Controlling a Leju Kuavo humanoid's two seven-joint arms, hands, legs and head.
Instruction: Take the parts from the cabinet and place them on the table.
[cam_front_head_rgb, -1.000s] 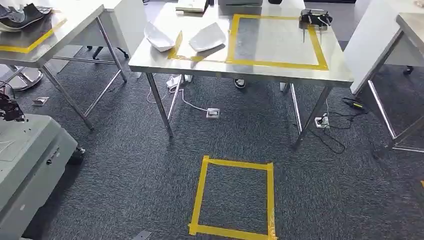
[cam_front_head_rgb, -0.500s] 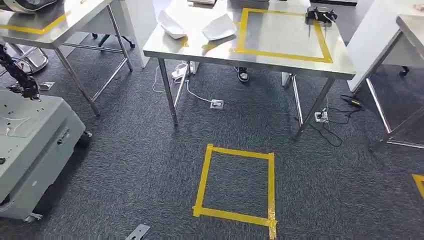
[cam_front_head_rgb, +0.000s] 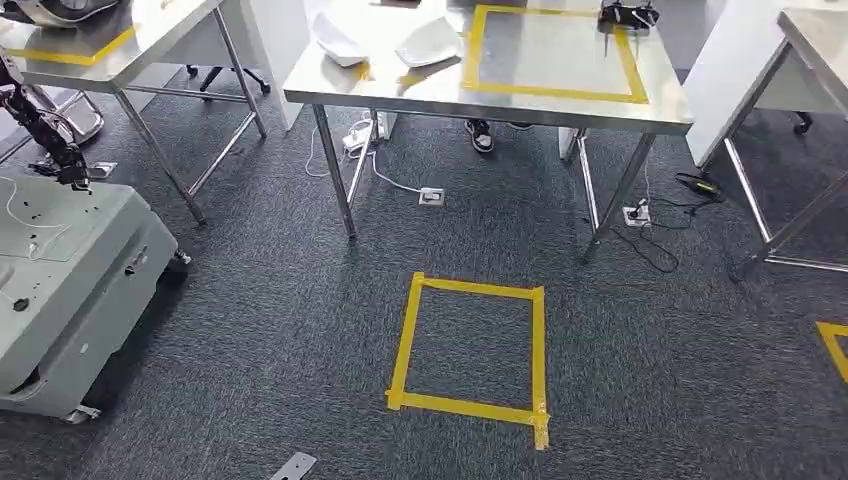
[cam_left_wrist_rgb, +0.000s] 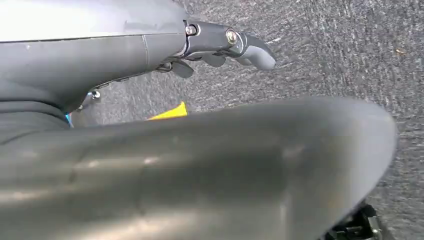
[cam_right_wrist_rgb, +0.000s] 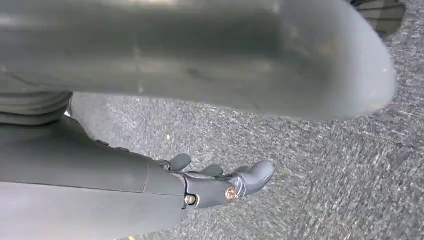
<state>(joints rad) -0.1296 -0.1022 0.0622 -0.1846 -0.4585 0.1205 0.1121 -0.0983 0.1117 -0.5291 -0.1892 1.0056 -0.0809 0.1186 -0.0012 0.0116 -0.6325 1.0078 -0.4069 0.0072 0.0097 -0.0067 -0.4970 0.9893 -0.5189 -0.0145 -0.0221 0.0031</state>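
No text, label, brand, number or sign can be read in any of the views. The yellow tape outlines on the grey carpet floor (cam_front_head_rgb: 250, 330) and on the steel tabletop (cam_front_head_rgb: 440, 95) are plain squares with no lettering. The grey cabinet (cam_front_head_rgb: 70, 290) shows no legible marking.
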